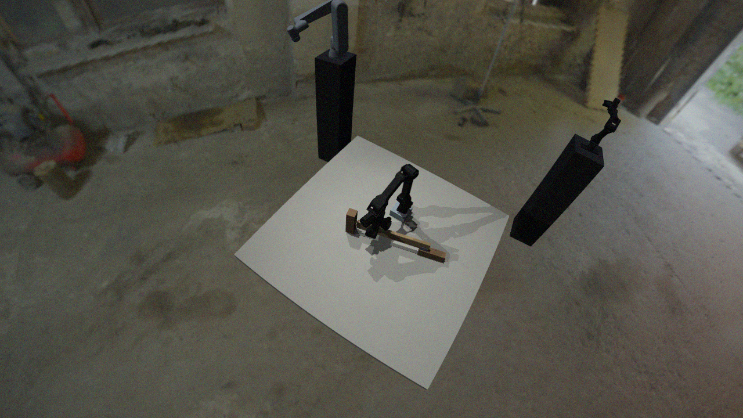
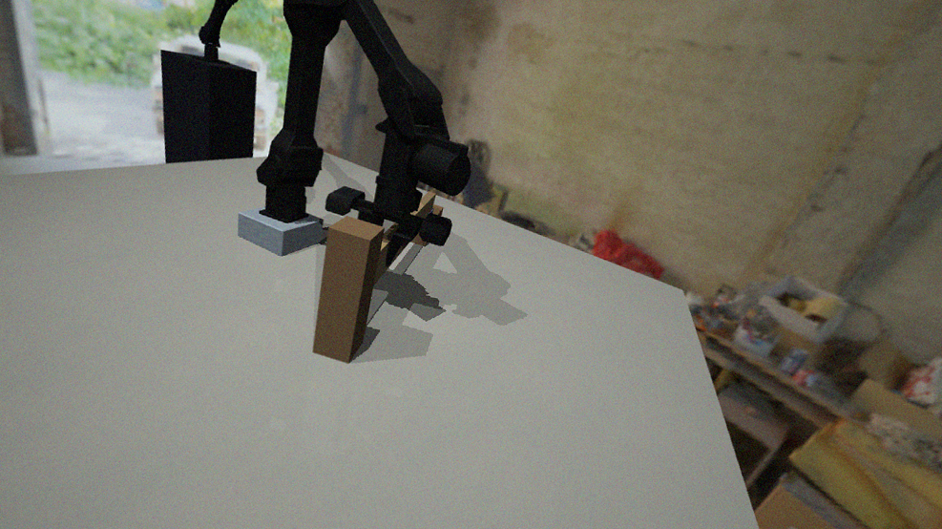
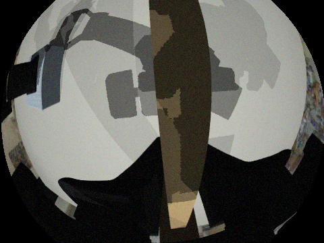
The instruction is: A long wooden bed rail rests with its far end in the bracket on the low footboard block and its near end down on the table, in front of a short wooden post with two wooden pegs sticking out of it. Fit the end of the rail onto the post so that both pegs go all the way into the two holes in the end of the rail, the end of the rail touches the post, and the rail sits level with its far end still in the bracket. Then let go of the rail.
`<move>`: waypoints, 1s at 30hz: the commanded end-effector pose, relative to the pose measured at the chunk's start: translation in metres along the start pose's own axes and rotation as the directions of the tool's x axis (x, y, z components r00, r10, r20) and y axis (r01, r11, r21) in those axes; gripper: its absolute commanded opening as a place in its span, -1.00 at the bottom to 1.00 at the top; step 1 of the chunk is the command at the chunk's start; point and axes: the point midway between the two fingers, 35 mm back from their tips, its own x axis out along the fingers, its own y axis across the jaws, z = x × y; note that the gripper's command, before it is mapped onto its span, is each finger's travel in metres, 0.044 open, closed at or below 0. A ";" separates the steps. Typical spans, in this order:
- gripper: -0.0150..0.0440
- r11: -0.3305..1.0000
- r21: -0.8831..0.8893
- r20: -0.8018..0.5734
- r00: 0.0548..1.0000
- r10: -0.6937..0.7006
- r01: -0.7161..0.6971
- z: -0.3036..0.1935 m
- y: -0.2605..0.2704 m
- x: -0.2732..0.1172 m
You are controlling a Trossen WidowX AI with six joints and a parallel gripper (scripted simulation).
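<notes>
The post [image 1: 351, 221] [image 2: 345, 291] stands upright. My gripper [image 1: 375, 231] [image 2: 392, 231] [image 3: 174, 140] is shut on the rail [image 1: 407, 239] [image 3: 182, 101], toward its post end. The rail's near end is raised off the table and lies close to the post. Whether they touch, and how far the pegs are in the holes, is hidden. The rail's far end is at the bracket on the low footboard block [image 1: 435, 255]. The rail looks roughly level, but a slight tilt cannot be ruled out.
The arm's pale base block [image 1: 396, 212] [image 2: 278, 231] [image 3: 50, 77] stands beside the rail on the white table [image 1: 332, 291] [image 2: 128, 411]. Two black pedestals [image 1: 335, 104] [image 1: 558, 189] bearing other arms stand beyond the table's edges.
</notes>
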 end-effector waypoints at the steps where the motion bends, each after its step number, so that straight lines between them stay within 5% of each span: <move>1: -0.49 1.000 0.000 -0.008 1.000 -0.003 0.003 -0.003 -0.001 -0.002; 30: -0.49 1.000 0.000 -0.007 1.000 -0.003 0.003 0.003 -0.002 -0.003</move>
